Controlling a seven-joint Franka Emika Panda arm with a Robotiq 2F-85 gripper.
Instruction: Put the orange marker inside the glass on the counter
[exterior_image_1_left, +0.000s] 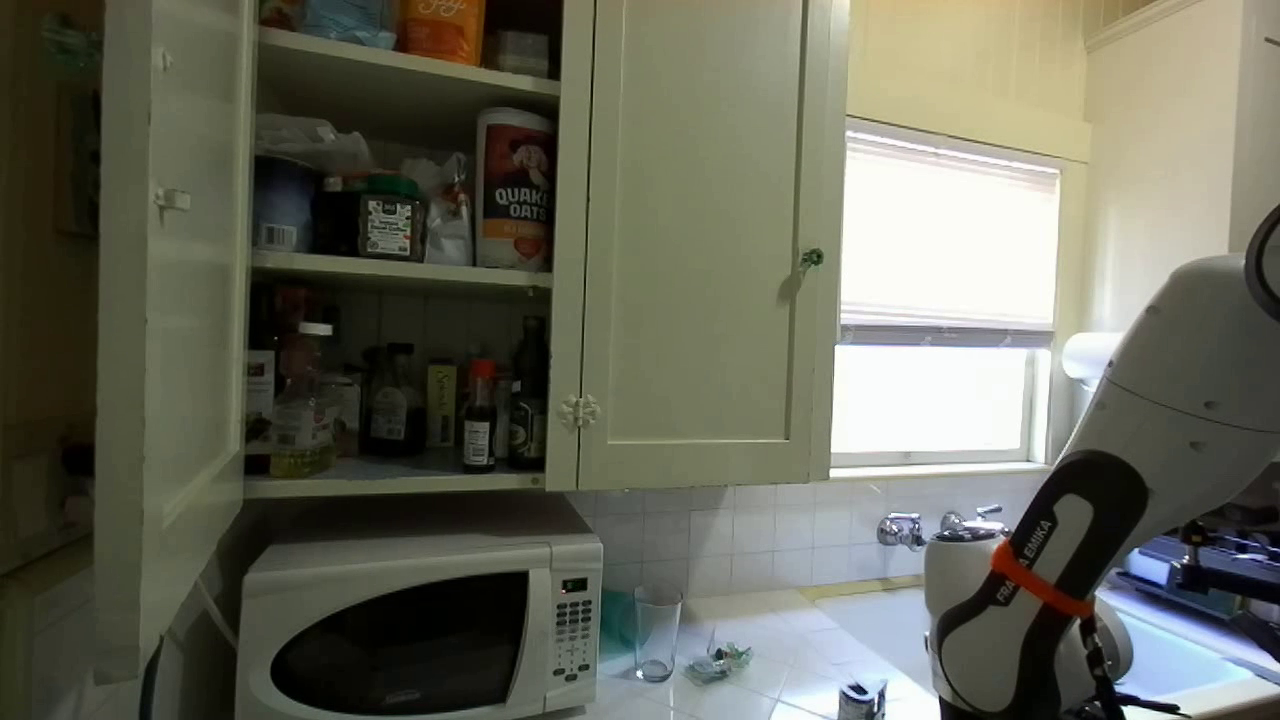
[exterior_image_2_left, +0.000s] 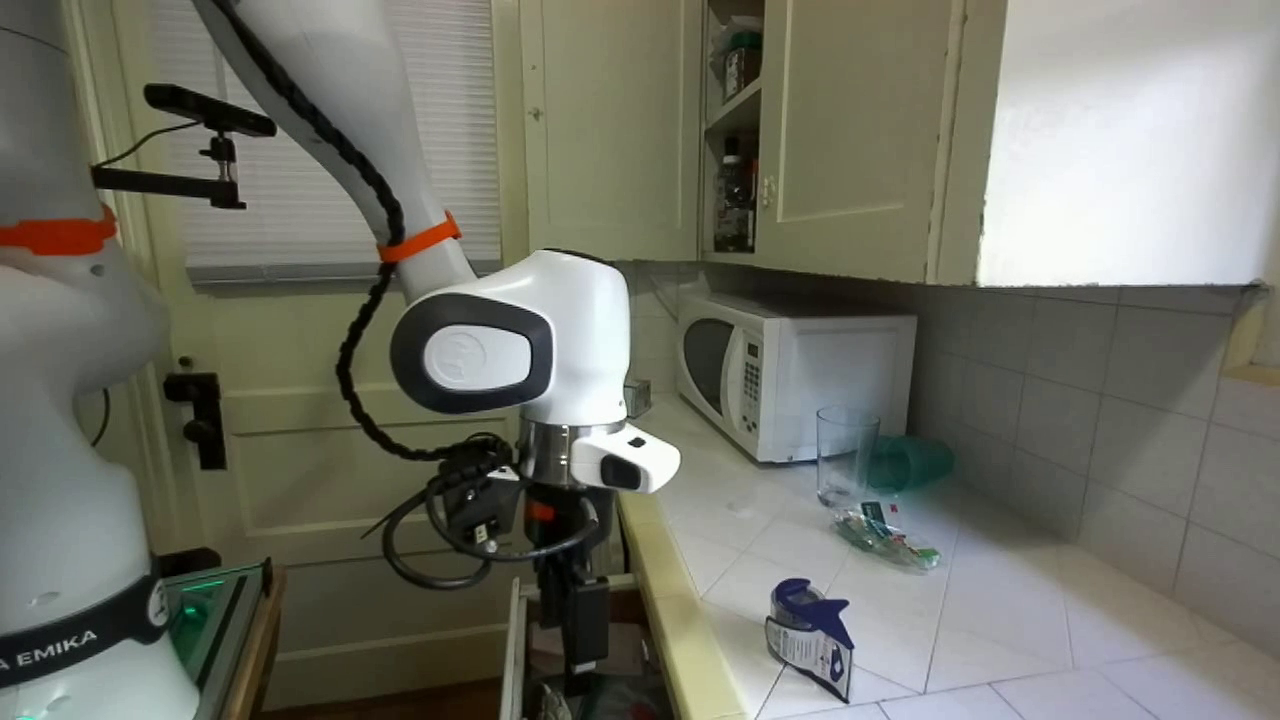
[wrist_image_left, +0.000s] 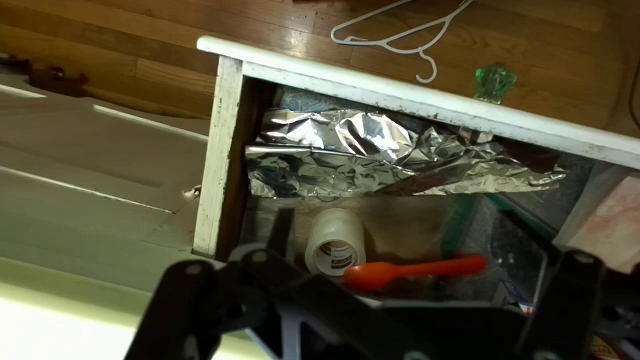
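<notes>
Peering down through the wrist view, found the gripper (wrist_image_left: 396, 212) with fingers spread wide apart over a pulled-out drawer (wrist_image_left: 218, 150); spotted an orange spoon-shaped stick (wrist_image_left: 425, 269) lying in the drawer between four and five o'clock, rounded end toward nine, handle toward three; saw the rounded end overlapping a roll of tape (wrist_image_left: 336, 226) near six o'clock, but could not tell touching from apart; noted crumpled foil (wrist_image_left: 350, 162) from ten o'clock round to three, and a white hanger (wrist_image_left: 415, 32) on the wooden floor (wrist_image_left: 150, 30) near one; in an exterior view, saw the arm (exterior_image_2_left: 595, 340) bent over the drawer, with the gripper pointing down toward six o'clock; found the glass (exterior_image_2_left: 848, 450) upright on the counter (exterior_image_2_left: 1010, 620) near four o'clock, with a teal cup (exterior_image_2_left: 915, 463) on its side just beside at three o'clock of the glass, a clear packet (exterior_image_2_left: 885, 538) near at five, the microwave (exterior_image_2_left: 840, 385) at eleven; noted a blue-and-white pouch (exterior_image_2_left: 820, 655) at five o'clock of the view; in an exterior view, found an oats canister (exterior_image_1_left: 515, 190) on a cabinet shelf (exterior_image_1_left: 400, 271) at eleven o'clock, the arm toward four; saw the glass upright near six o'clock, at three o'clock of the microwave.
</notes>
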